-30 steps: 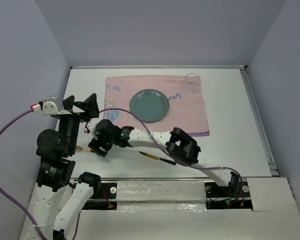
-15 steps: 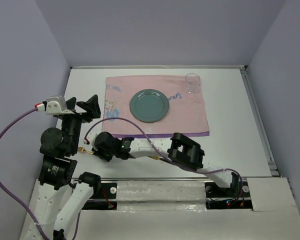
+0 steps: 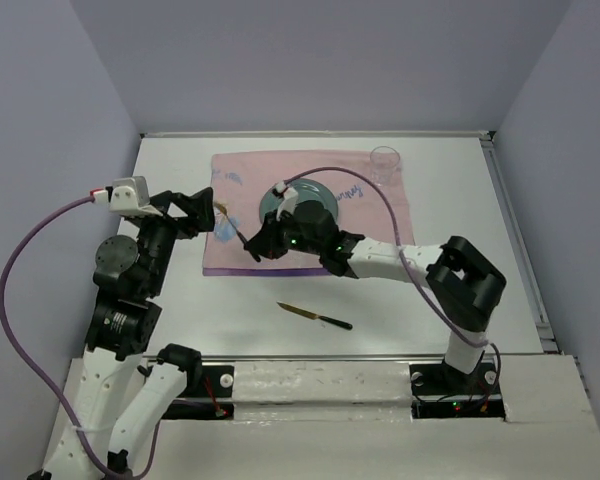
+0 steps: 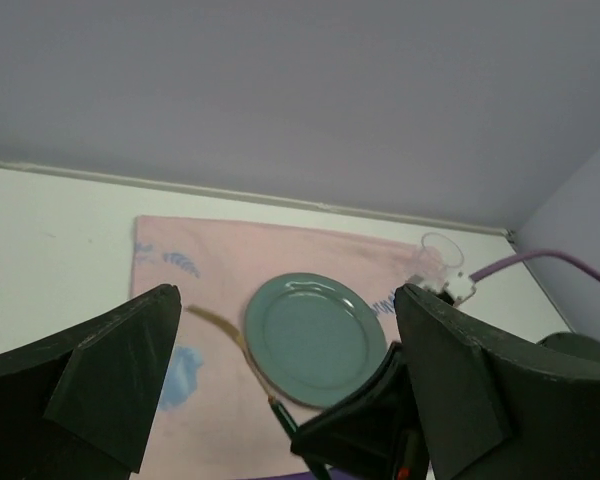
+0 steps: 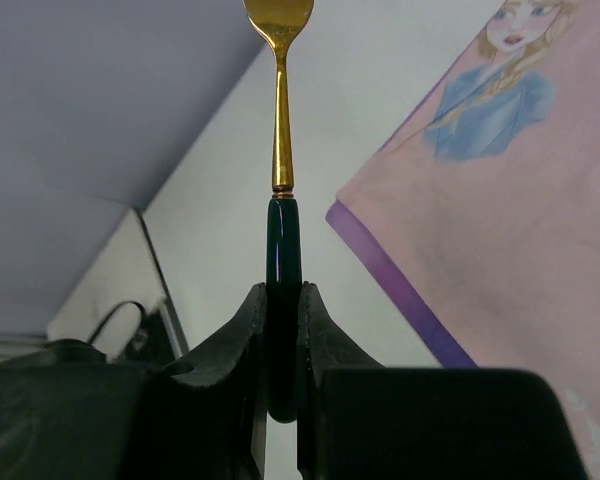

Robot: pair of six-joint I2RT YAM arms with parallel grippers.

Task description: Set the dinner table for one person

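On the white dinner table (image 3: 460,280) lies a pink cloth (image 3: 380,225) bearing a green plate (image 3: 305,195) and a clear glass (image 3: 385,163). My right gripper (image 3: 250,246) hovers over the cloth's left part beside the plate. It is shut on the dark green handle of a gold fork (image 3: 230,222). The right wrist view shows the fork (image 5: 281,150) sticking straight out from the right gripper (image 5: 282,290). My left gripper (image 3: 196,212) stands open and empty at the cloth's left edge. From the left wrist, the left gripper (image 4: 285,300) frames the plate (image 4: 315,335) and fork (image 4: 220,335).
A knife (image 3: 315,316) with a gold blade and dark handle lies on the bare table below the cloth. The cloth (image 5: 500,200) carries a blue cartoon figure near its purple-edged corner. A purple cable arcs over the right arm. Walls close the table at back and sides.
My right gripper shut on the fork near the table's front left, then lifted it and carried it up over the cloth beside the plate. The left arm shifted slightly right.
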